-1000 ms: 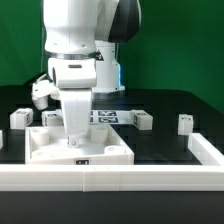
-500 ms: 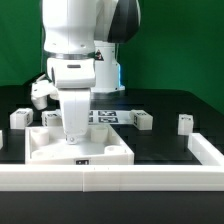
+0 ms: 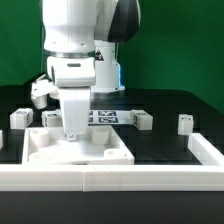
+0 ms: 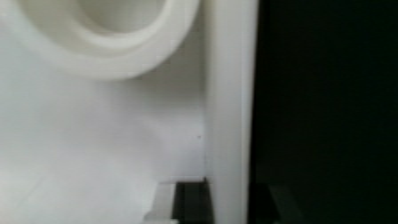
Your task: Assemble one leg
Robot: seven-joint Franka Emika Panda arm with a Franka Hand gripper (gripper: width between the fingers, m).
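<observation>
1. Exterior view: finds gripper [image 3: 76, 140] low against white panel [image 3: 112, 152], near its middle.
2. Jaws pinched nearly shut; tips lost against white.
3. Places leg [image 3: 52, 119] loose on black table [image 3: 168, 143], just beyond panel's far edge, untouched; second leg [image 3: 20, 117], third leg [image 3: 142, 121], fourth leg [image 3: 185, 124] likewise loose, apart.
4. Wrist view: shows fingers closed on blurred panel's rim beside round socket [image 4: 125, 35], no post in it.
5. Judges nothing joined yet: grasping a leg, seating, fastening all left.
</observation>
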